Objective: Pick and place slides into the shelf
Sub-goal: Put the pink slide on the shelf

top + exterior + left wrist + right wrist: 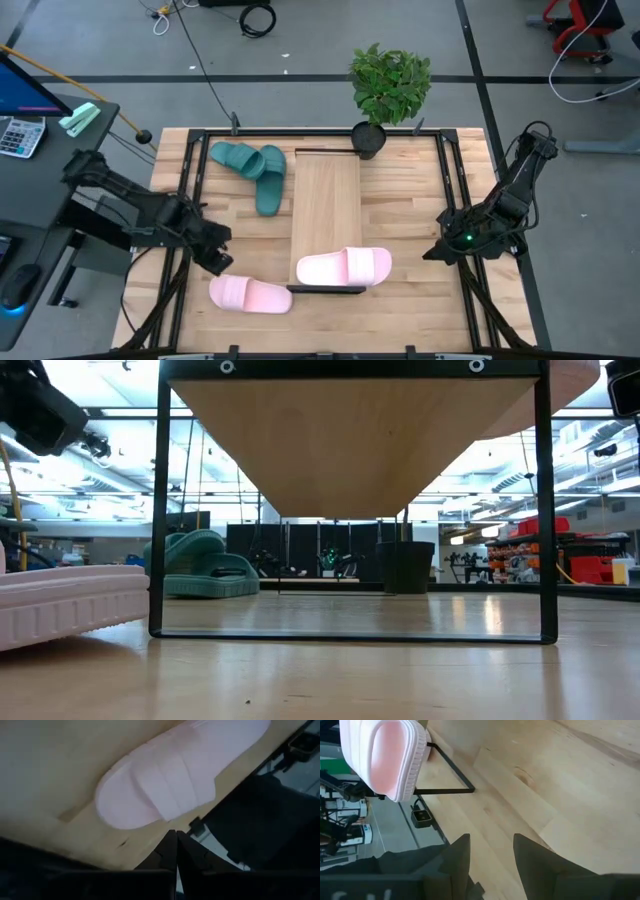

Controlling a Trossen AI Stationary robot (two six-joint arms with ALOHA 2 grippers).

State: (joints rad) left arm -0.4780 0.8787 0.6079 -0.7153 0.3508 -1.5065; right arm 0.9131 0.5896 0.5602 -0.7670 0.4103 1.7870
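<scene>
The desk (420,230) lies bare right of the shelf (325,210). One pink slide (344,267) sits across the shelf's near end, another (250,294) left of it by my closed left fingers (218,262); teal slides (255,170) lie left. My right fingers (436,250) stand apart, empty.

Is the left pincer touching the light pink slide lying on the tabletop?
Apart. In the left wrist view, bare wood shows between the shut left pincer and the light pink slide; the high view agrees.

Overhead camera looks straight down on the worktop (400,220); low camera sits at board level, facing under the shelf (350,440); left wrist camera hovers close above a pink slide, right one over bare wood.
</scene>
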